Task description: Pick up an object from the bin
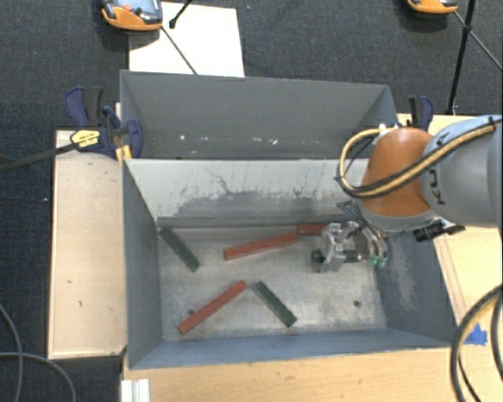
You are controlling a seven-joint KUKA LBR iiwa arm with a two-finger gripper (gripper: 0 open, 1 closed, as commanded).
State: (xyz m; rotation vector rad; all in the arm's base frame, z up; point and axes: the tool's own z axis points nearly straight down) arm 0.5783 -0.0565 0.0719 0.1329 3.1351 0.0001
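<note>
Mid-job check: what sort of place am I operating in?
Likely a robot bin-picking test rig: a grey metal bin, red bars and green bars loose on its floor, and the gripper down inside at the right.

Dark grey, carpet-like textured floor (47, 47) is seen on the left side and across the top. Two orange-and-black rounded devices are set on it at the top edge, one at the left (130, 13), one cut off at the right (431, 5). A thin black rod (464, 55) is slanted down from the top right corner. The black bar of a blue clamp sticks out over the floor at left, a thin cable (16, 357) is curved at bottom left. Floor is lit evenly and softly.
</note>
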